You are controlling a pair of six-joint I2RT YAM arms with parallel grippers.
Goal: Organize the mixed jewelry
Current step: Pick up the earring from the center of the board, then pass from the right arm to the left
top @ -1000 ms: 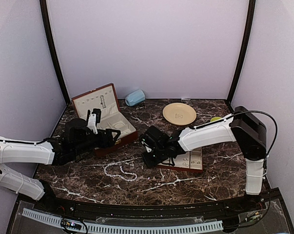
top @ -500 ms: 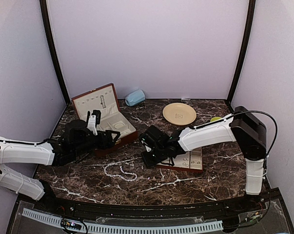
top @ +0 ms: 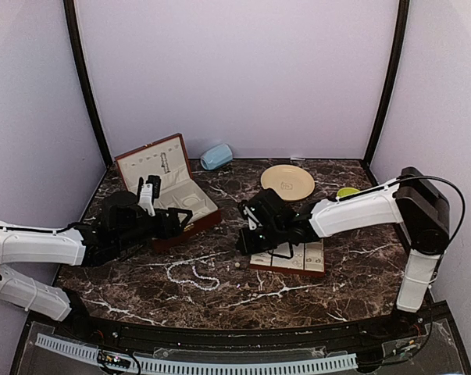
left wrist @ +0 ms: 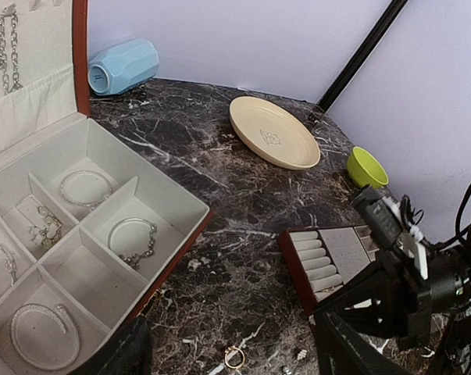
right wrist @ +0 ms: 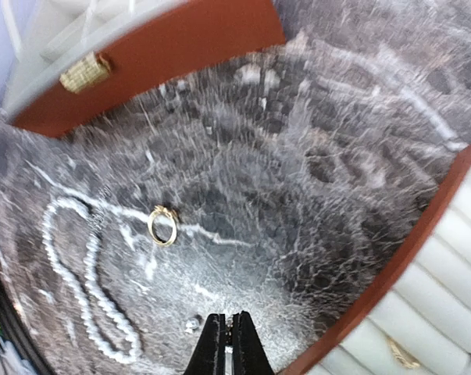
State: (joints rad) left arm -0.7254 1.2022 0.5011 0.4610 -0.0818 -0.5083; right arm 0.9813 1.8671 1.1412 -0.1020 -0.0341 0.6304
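Surface: dark brown marble with white veins, carrying everything below
Left hand: fingers spread wide with nothing between them, hovering just in front of the open box
Right hand: fingers pressed together, a tiny silvery piece visible between them, poised low over bare marble between box and tray
Pearl strand: one, lying in a loose loop on the surface, left of the right hand
Gold-toned ring: one, flat on the marble just beside the strand
Other small silvery piece: one, close to the right fingertips, too tiny to identify
Jewelry box: one, red-brown with cream lining, lid up; four bracelets in plain sight, one per compartment
Slotted tray: one, cream rolls in a red-brown frame, its far side hidden behind the right arm
Plate: one, cream, at the back, well apart from the loose pieces
Blue cup: one, lying on its side behind the box
Green bowl: one, small, far right
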